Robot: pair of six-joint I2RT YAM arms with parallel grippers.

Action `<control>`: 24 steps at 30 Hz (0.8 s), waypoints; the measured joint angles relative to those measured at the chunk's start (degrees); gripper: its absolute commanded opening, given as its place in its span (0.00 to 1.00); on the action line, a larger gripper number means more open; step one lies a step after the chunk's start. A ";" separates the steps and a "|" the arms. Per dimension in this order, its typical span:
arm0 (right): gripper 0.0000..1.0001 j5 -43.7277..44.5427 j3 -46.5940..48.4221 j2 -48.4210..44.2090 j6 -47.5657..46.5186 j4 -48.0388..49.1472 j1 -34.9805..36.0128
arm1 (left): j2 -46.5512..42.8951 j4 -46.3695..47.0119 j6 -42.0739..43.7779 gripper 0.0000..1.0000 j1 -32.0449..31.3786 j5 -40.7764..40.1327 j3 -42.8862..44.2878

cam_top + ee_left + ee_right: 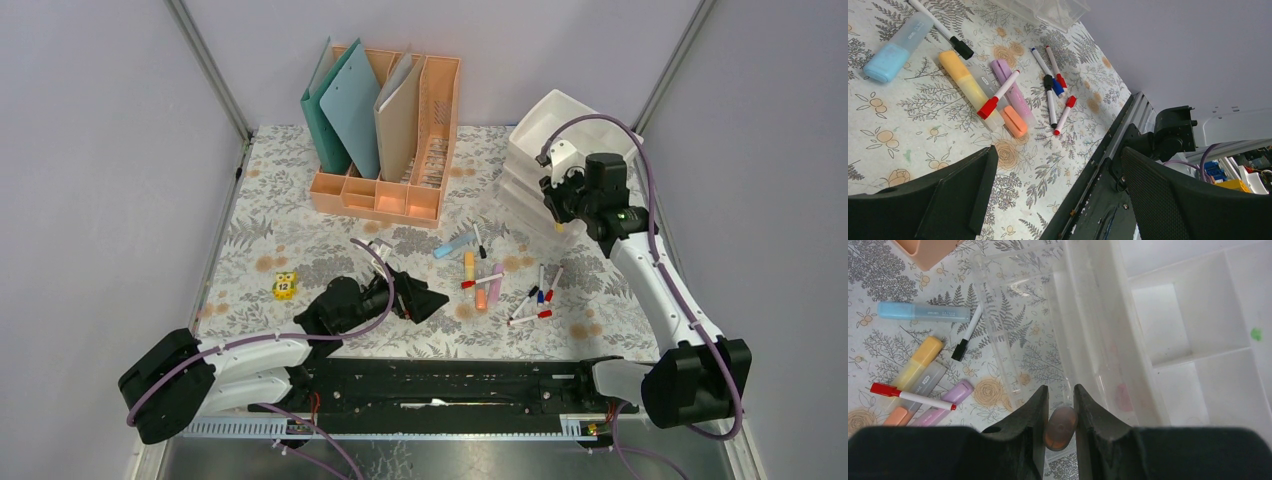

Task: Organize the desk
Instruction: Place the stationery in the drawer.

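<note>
The desk (300,235) wears fern-printed cloth; my right gripper (1060,399) pinches a smooth oval orange piece (1060,429), my left gripper (1058,156) gapes empty.

bench (260,225): one
file rack (375,197): one; peach
folders: three counted; dark teal (322,120), pale blue (355,105), beige (398,120); more behind cannot be told
highlighters: four; blue (895,47), yellow (960,75), purple (1010,87), orange-capped (1014,121)
thin markers: six; three red-capped (998,95) (1054,64) (1064,116), two black-capped (938,25) (1050,102), one blue-capped (1045,70)
owl figure (285,286): one; yellow
drawer unit (552,112): one; white
small orange-brown piece (1060,427): one; pinched in the right jaws
robot arms: two
</note>
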 measured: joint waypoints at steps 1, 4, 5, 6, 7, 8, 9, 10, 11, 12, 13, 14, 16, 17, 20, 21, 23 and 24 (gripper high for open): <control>0.04 0.00 -0.09 0.00 0.00 -0.02 0.00 | 0.04 0.02 0.00 0.99 0.00 0.00 0.00; 0.04 0.00 -0.33 0.00 -0.02 0.00 -0.09 | 0.11 0.02 0.00 0.99 0.00 0.02 0.00; 0.04 0.00 -0.42 0.00 0.00 -0.02 -0.11 | 0.11 0.02 0.00 0.99 0.00 0.02 0.00; 0.04 0.00 -0.42 0.00 -0.02 -0.02 -0.11 | 0.11 0.02 0.00 0.99 0.00 0.02 0.00; 0.04 -0.02 -0.42 0.00 -0.02 -0.02 -0.11 | 0.17 0.04 0.00 0.99 0.00 0.02 0.00; 0.04 0.00 -0.42 0.00 -0.02 -0.02 -0.15 | 0.28 0.07 0.00 0.99 0.00 0.04 0.00; 0.04 0.00 -0.42 0.00 0.00 -0.02 -0.15 | 0.55 0.17 0.00 0.99 0.00 0.07 0.00; 0.04 0.00 -0.42 0.00 -0.02 -0.02 -0.15 | 0.90 0.28 0.00 0.99 0.00 0.11 0.00; 0.04 0.00 -0.42 0.00 0.00 -0.02 -0.15 | 1.22 0.37 0.00 0.99 0.00 0.15 0.00; 0.04 0.00 -0.39 0.00 -0.02 -0.02 -0.15 | 1.53 0.48 0.00 0.99 0.00 0.26 0.00; 0.04 -0.02 -0.39 0.00 0.00 -0.02 -0.15 | 1.79 0.57 0.00 0.99 0.00 0.31 0.00; 0.04 0.00 -0.39 0.02 0.00 -0.02 -0.15 | 2.05 0.72 0.00 0.99 0.00 0.37 0.00; 0.04 -0.02 -0.37 0.02 0.00 -0.02 -0.15 | 2.43 0.98 0.00 0.99 0.00 0.55 0.02; 0.04 0.00 -0.33 0.02 -0.02 -0.02 -0.15 | 2.56 1.03 0.00 0.99 0.00 0.68 0.04; 0.04 0.00 -0.26 0.11 -0.02 0.00 -0.15 | 2.93 1.42 -0.04 0.99 0.00 1.27 0.07; 0.04 0.00 -0.24 0.17 -0.02 0.00 -0.15 | 3.17 1.79 -0.04 0.99 0.00 1.62 0.07; 0.04 -0.02 -0.09 0.48 -0.02 0.00 -0.15 | 3.87 2.82 -0.11 0.99 0.00 2.56 0.13; 0.04 -0.02 0.04 0.72 -0.02 0.00 -0.09 | 4.35 3.61 -0.17 0.99 0.00 3.21 0.13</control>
